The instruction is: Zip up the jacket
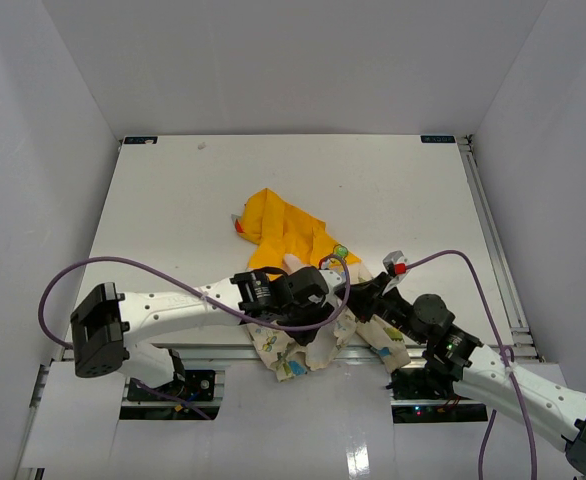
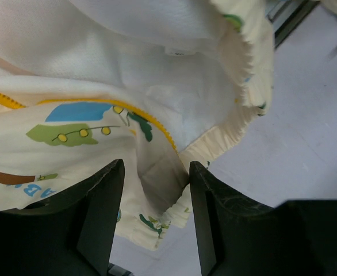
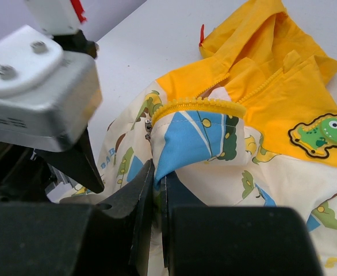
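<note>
The jacket (image 1: 291,238) lies crumpled at the table's near edge, its yellow hood towards the far side and its cream printed body (image 1: 295,358) hanging over the edge. My right gripper (image 3: 158,172) is shut on a fold of cream and blue printed fabric just below the yellow zipper strip (image 3: 198,105). A small metal zipper slider (image 3: 148,129) sits just left of that fold. My left gripper (image 2: 157,167) is open, its fingers (image 2: 99,213) apart over the cream hem and white lining (image 2: 157,75). In the top view both grippers, left (image 1: 323,290) and right (image 1: 373,298), meet over the jacket.
The table's near edge and a metal rail (image 1: 223,352) run just under the hanging fabric. White walls enclose the table (image 1: 173,200) on three sides. Purple cables (image 1: 123,262) loop over both arms. A green dinosaur patch (image 3: 322,133) is on the yellow outer fabric.
</note>
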Controlling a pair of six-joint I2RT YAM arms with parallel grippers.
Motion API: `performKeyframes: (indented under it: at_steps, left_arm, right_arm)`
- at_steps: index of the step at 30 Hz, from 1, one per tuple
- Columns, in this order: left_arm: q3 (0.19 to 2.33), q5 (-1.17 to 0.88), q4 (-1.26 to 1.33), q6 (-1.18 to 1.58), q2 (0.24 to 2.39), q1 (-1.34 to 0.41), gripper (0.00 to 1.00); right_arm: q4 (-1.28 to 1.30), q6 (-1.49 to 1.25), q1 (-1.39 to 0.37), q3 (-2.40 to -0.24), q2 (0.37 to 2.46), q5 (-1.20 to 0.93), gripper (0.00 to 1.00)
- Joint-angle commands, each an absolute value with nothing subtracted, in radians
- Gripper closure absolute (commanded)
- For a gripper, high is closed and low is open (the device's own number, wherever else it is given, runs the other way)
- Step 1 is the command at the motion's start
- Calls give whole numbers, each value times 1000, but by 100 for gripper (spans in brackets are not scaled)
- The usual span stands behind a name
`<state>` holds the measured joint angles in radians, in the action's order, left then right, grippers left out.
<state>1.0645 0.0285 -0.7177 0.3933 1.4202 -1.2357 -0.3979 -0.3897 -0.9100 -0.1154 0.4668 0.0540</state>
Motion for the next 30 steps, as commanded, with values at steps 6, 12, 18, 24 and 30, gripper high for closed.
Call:
performKeyframes:
  at_steps: [6,12,18,24,30]
  left_arm:
    - [1038,110,-732,426,1386,-1244,50]
    - [1022,79,-703,412,1372,-1244,58]
    - [1088,81,-752,364,1410,-1243,45]
    - [1259,109,-882,307,1461,-1244,42]
    - [1329,54,-904,242,1484,-1244,45]
  right_arm:
    - [-425,-392,-909,-104,443,79,92]
    - [-426,-392,-909,-103,445,78,92]
    - [-428,-390,-909,-103,453,78,92]
    - [-428,-390,-910,-100,456,84,92]
    - [-426,-389,-908,-99,450,86,92]
